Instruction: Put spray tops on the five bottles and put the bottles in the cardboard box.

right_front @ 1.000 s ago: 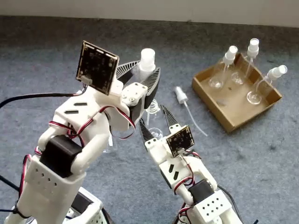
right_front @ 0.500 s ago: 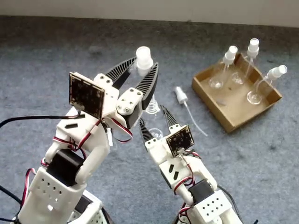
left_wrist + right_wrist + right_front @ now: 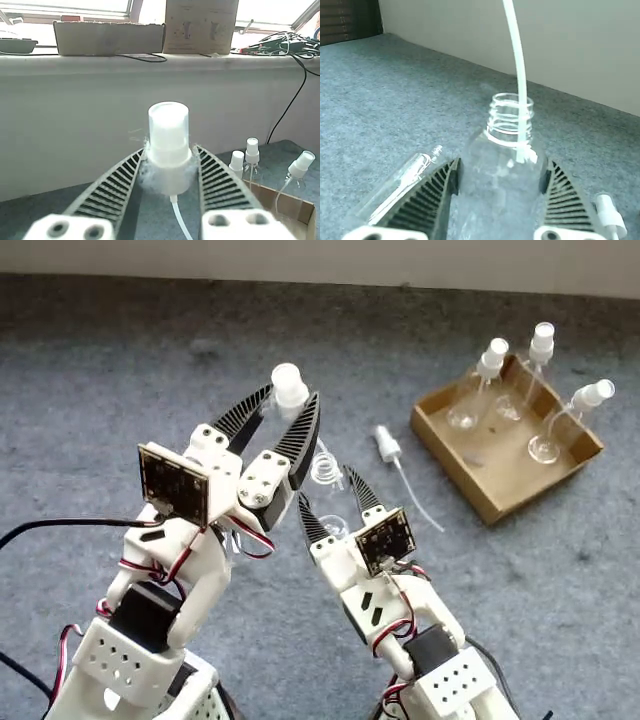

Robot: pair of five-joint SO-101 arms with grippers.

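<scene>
My left gripper point(image 3: 288, 396) is shut on a white spray top point(image 3: 287, 383), held upright above the carpet; in the left wrist view the spray top point(image 3: 168, 134) sits between the fingers point(image 3: 115, 185). Its thin tube point(image 3: 516, 75) hangs down into the open threaded neck of a clear bottle point(image 3: 504, 165). My right gripper point(image 3: 502, 166) is shut on that bottle point(image 3: 323, 468), just below and right of the top. The cardboard box point(image 3: 490, 455) lies at the right and holds three capped bottles point(image 3: 482, 382).
A loose spray top point(image 3: 388, 445) with its long tube lies on the grey carpet between the arms and the box. Another clear bottle point(image 3: 402, 182) lies on its side near my right gripper. A low wall runs along the far side.
The left arm has swung down and to the left with the spray top, bringing it lower over the bottle. The right arm has stayed still.
</scene>
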